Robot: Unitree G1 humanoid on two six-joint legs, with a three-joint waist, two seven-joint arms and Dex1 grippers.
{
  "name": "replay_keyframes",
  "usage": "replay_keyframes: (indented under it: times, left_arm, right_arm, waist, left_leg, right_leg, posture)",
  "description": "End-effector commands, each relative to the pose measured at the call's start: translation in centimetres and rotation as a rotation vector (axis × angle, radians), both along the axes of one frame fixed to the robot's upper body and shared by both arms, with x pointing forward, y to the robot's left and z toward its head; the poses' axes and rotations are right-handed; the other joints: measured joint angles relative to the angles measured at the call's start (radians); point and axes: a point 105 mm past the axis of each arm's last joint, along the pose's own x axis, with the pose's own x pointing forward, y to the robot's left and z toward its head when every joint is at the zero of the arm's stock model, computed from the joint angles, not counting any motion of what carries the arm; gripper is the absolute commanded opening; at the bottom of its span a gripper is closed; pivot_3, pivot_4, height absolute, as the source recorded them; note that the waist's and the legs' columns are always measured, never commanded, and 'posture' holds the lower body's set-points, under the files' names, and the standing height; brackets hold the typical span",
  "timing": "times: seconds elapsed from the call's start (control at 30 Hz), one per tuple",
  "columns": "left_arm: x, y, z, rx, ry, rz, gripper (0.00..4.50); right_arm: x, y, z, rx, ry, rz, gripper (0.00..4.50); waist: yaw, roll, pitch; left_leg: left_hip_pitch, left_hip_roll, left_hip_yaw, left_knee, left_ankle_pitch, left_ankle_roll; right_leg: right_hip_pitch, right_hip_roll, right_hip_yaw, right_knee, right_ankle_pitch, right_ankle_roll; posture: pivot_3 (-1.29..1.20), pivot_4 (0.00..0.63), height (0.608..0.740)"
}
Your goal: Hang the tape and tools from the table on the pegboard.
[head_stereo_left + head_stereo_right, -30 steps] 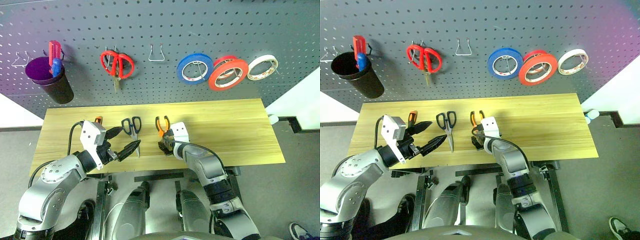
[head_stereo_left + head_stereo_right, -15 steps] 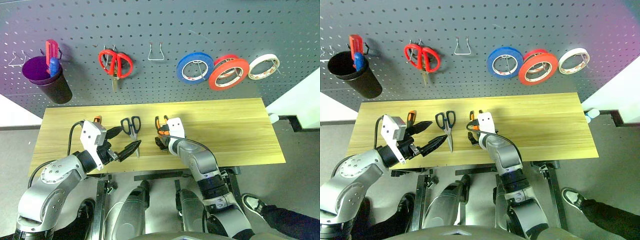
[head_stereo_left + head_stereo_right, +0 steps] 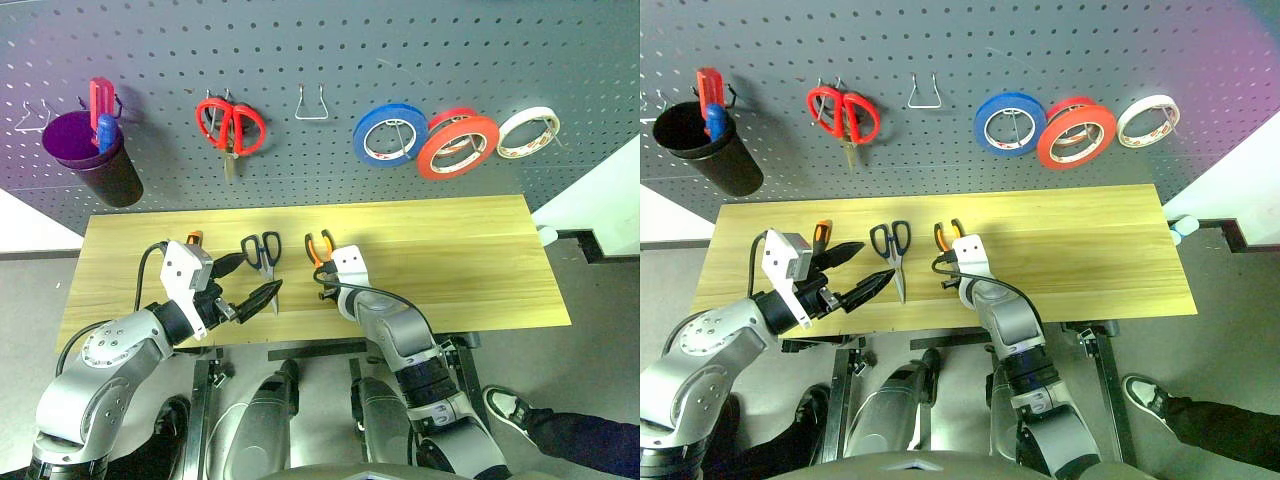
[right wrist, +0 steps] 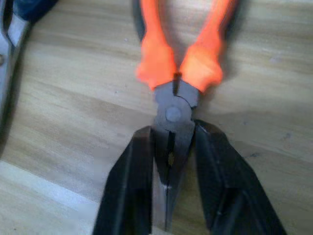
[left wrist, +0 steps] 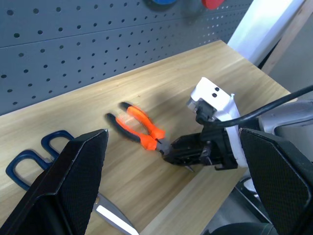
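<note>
the pliers [image 4: 175, 88] lie flat on the table [image 3: 470, 260], a little toward its left end and nearer the front edge than the pegboard [image 3: 400, 60]. their long axis runs front to back: the orange handles point at the pegboard and the dark nose points at the front edge. the right gripper [image 4: 171, 176] comes at them from that front edge, in line with the axis, and its two black fingers [image 4: 132, 181] are pressed in against either side of the nose, pinching the pliers below the pivot. the left gripper [image 3: 252, 281] hangs spread wide and empty high over the table, its fingertips reaching over the dark-handled scissors [image 3: 265, 262], so the right arm is clearly the nearer one. any lift would likely carry the pliers handles-first toward the hooks.
</note>
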Motion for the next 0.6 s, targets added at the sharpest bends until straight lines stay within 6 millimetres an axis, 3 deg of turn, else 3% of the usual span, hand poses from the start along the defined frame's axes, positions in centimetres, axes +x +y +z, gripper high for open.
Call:
replay_keyframes:
  times: [0.03,0.37,0.4,0.6]
  left_arm:
    - [-0.6,-0.4,0.8,-0.003,-0.029,-0.019,4.50]
    - [-0.6,-0.4,0.9,0.001,-0.032,-0.021,4.50]
    - [-0.6,-0.4,0.9,0.001,-0.032,-0.022,4.50]
    - [-0.4,-0.3,0.9,0.004,-0.036,-0.021,4.50]
  right_arm:
    - [0.0,0.0,0.2,0.005,-0.009,-0.004,0.80]
    - [0.1,-1.1,-0.4,-0.059,-0.010,0.005,0.80]
    - [0.1,-1.3,-0.5,-0.058,-0.003,-0.006,1.53]
    - [0.4,-1.5,-0.3,-0.037,-0.006,-0.022,3.50]
  waist:
    - [0.000,0.000,0.000]
    - [0.001,0.000,0.000]
    - [0.001,0.000,0.000]
    - [0.002,0.000,0.000]
  left_leg:
    - [0.000,0.000,0.000,0.000,0.000,0.000]
    - [0.000,0.000,0.000,0.000,0.000,0.000]
    - [0.000,0.000,0.000,0.000,0.000,0.000]
    - [0.000,0.000,0.000,0.000,0.000,0.000]
  right_leg:
    - [0.000,0.000,0.000,0.000,0.000,0.000]
    - [-0.001,0.000,0.000,0.000,0.000,0.000]
    - [-0.001,0.000,0.000,0.000,0.000,0.000]
    - [0.000,0.000,0.000,0.000,0.000,0.000]
  posture:
    - [0.08,0.361,0.740]
    - [0.08,0.350,0.740]
    - [0.08,0.350,0.740]
    - [0.07,0.344,0.740]
